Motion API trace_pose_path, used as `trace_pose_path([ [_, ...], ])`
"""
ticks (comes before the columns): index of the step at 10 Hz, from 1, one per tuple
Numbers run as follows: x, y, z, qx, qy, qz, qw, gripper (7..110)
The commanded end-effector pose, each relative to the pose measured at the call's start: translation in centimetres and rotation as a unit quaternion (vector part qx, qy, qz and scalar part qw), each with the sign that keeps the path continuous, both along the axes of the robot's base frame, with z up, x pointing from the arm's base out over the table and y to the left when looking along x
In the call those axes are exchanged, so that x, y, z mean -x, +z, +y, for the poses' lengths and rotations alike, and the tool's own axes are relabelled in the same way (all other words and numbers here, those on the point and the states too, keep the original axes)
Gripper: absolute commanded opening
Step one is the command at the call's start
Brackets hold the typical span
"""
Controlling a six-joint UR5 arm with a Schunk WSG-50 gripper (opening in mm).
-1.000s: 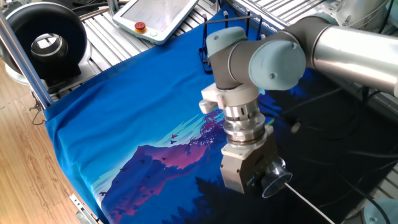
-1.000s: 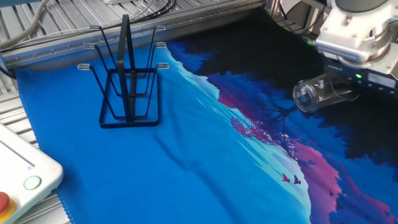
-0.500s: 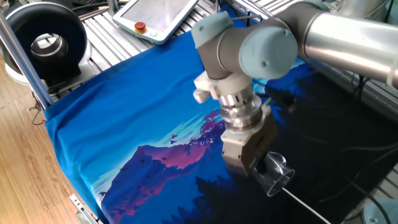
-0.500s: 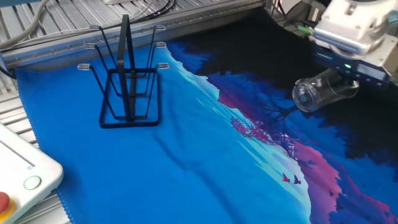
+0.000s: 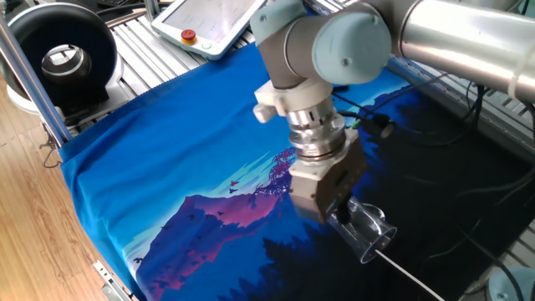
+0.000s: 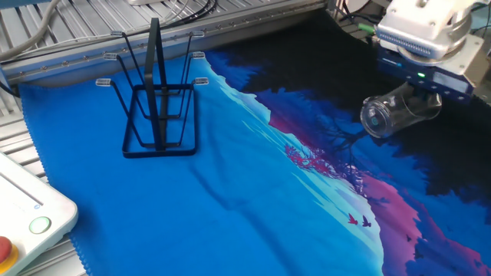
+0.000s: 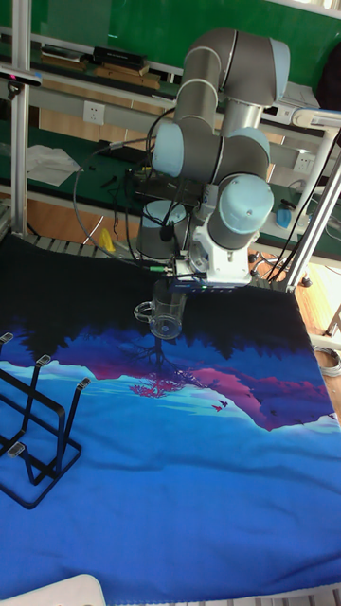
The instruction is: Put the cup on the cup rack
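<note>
One gripper (image 5: 341, 211) on the single grey arm (image 5: 334, 42) holds the one cup (image 5: 365, 229), its jaws clamped on the glass near the base end, so the cup lies on its side in the air with its open mouth pointing away from the wrist. In the other fixed view the same cup (image 6: 390, 113) hangs tilted under the gripper (image 6: 418, 90), above the dark part of the printed cloth (image 6: 253, 199), and its round mouth faces that camera. In the tall fixed view the cup (image 7: 167, 313) shows a handle on its left side and is clear of the cloth (image 7: 189, 454), with the gripper (image 7: 189, 289) just above and behind it. There is one cup rack (image 6: 156, 96), a black wire frame standing upright on the bright blue part of the cloth, well apart from the cup; six clear-tipped pegs can be counted on it in that view, around a taller flat black post in the middle. In the tall fixed view only part of the rack (image 7: 38, 431) shows at the left edge, with four peg tips visible. One white control pad (image 5: 215, 21) with a red button lies on the metal slats beyond the cloth in one fixed view, and one black round fan-like unit (image 5: 58, 54) sits at the upper left there.
</note>
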State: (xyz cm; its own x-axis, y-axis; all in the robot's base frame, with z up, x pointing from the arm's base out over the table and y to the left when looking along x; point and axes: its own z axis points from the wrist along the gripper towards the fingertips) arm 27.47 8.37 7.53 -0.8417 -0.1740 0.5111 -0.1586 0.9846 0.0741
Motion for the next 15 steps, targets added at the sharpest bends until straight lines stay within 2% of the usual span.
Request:
trace_pose_path([
  [1,-0.8,-1.0,2.6,-0.043,-0.034,0.012,0.9984,7],
  [2,-0.8,-1.8,3.1,-0.056,-0.041,0.015,0.9975,7],
  [5,-1.6,-4.1,2.0,-0.045,-0.037,0.006,0.9983,7],
  [6,-1.7,-4.5,1.4,-0.034,-0.035,0.005,0.9988,7],
  [8,-2.1,-4.1,-1.0,0.009,-0.02,-0.008,0.9997,7],
  [9,-2.5,-3.2,-2.3,0.03,-0.01,-0.009,0.9995,7],
  [11,-4.0,-1.7,-7.3,0.109,0.026,-0.019,0.9935,7],
  [14,-6.0,-1.3,-10.7,0.163,0.042,-0.043,0.9848,7],
  [15,-6.9,-1.2,-11.4,0.17,0.047,-0.052,0.983,7],
])
